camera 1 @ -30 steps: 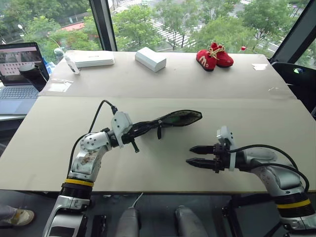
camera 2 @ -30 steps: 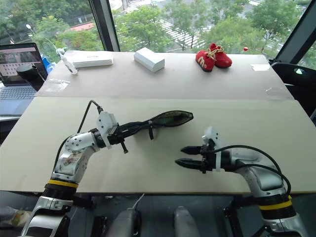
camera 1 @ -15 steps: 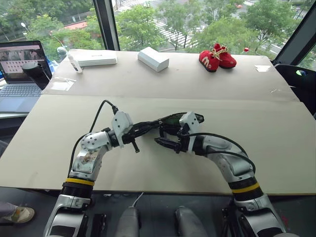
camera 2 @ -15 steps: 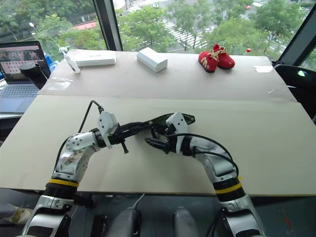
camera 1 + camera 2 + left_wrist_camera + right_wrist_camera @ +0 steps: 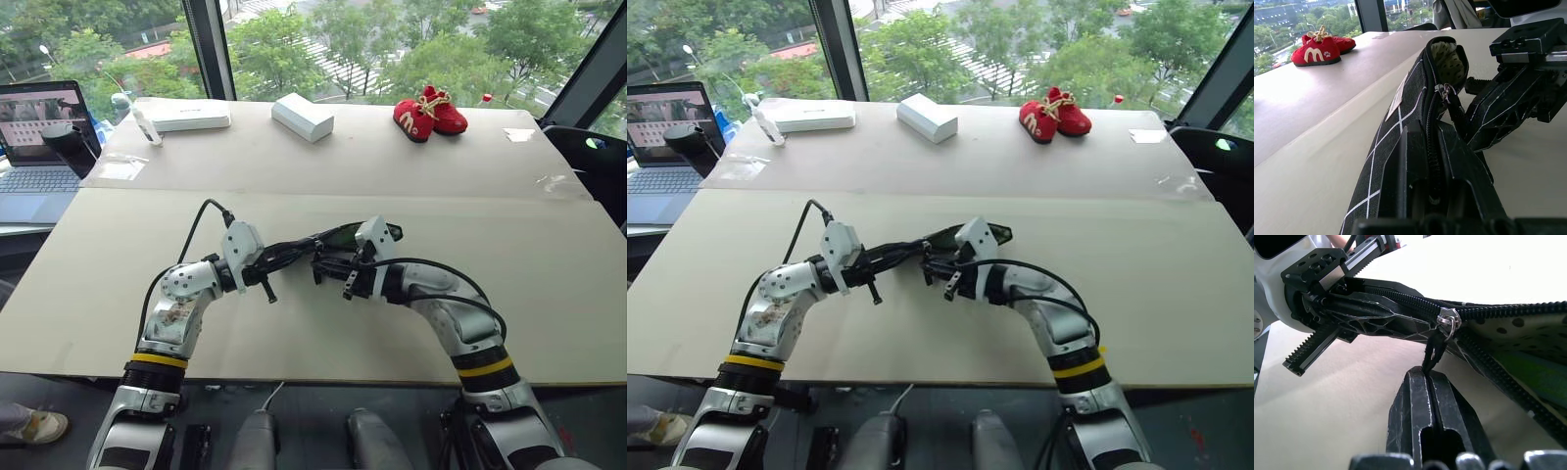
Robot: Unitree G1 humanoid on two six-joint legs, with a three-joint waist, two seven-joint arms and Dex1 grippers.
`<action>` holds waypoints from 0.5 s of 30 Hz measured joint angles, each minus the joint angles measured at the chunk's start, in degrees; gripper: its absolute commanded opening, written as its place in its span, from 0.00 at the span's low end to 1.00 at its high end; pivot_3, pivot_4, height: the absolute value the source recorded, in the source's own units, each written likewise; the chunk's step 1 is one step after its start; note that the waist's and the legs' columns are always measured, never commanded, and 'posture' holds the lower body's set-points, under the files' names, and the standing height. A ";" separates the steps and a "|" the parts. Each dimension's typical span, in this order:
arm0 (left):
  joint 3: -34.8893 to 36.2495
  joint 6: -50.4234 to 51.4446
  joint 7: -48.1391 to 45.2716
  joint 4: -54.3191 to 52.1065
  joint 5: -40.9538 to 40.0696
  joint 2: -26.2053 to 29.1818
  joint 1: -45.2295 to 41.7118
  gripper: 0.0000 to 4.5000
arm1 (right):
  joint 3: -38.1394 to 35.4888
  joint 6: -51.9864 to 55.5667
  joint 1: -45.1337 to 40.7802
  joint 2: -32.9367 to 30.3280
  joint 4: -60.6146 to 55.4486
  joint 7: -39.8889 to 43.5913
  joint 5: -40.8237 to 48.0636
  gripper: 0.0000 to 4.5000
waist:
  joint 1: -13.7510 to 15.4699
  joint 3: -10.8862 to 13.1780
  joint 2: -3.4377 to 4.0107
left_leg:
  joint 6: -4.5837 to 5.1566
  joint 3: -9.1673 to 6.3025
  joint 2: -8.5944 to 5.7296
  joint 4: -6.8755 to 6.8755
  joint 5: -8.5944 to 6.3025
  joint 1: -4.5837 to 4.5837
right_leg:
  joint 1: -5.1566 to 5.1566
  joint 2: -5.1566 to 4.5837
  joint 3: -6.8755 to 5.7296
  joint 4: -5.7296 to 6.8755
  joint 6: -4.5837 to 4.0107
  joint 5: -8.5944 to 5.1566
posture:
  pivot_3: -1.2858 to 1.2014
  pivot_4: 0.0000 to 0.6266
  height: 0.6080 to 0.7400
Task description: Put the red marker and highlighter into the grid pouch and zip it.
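Over the table (image 5: 549, 264), the right tool (image 5: 1426, 377) — apart earlier — now apparently pinches the grid pouch (image 5: 1400, 117) strap (image 5: 1432, 352) — left tool (image 5: 294, 253) clamps it.

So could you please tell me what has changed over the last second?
The right pincer swung in from the open table to the grid pouch and shut on its zipper-pull strap. The left pincer kept its grip on the pouch; the zipper is still partly open.

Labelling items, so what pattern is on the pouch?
Black fabric with thin white grid lines on the grid pouch, clearest in the left wrist view.
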 measured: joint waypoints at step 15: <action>-0.29 -0.36 -0.16 1.07 0.09 -0.34 -0.37 0.00 | -10.06 -6.01 3.19 -17.88 6.81 0.73 -3.86 0.01 | 0.34 0.00 -0.01 | 0.00 0.02 -0.04 0.00 0.00 -0.01 | 0.04 -0.05 0.00 -0.08 0.01 0.00 | 0.52 0.24 0.93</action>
